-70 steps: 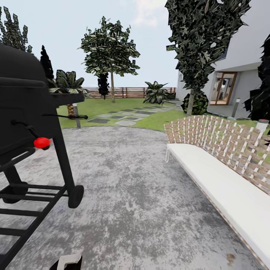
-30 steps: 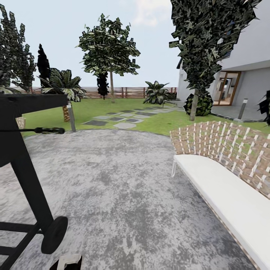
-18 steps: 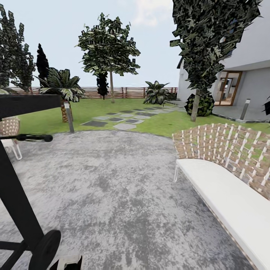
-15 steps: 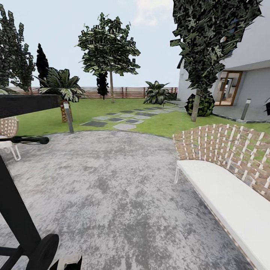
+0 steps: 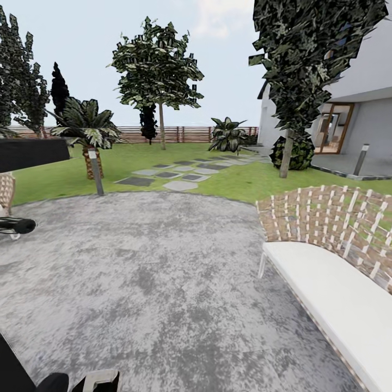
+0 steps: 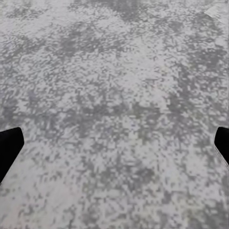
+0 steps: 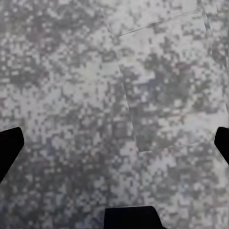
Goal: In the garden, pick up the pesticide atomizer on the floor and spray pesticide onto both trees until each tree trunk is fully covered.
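Grey mottled paving (image 5: 163, 272) lies under both wrist cameras, with the left gripper (image 6: 114, 143) and the right gripper (image 7: 114, 143) each spread wide, dark fingertips (image 6: 9, 145) at opposite edges and nothing between them. Beside the paving on the right stands a white-cushioned woven bench (image 5: 326, 256), with black grill parts (image 5: 27, 155) at the left edge and a short lamp post (image 5: 96, 171) where the grass begins. Farther off, stepping stones (image 5: 179, 174) cross the garden (image 5: 136, 158) lawn toward a tree (image 5: 158, 71) with a straight bare trunk (image 5: 161, 128) by the slatted fence (image 5: 185, 133), a second trunk (image 5: 285, 155) rises nearer the house (image 5: 354, 109), and I cannot pick out the atomizer anywhere.
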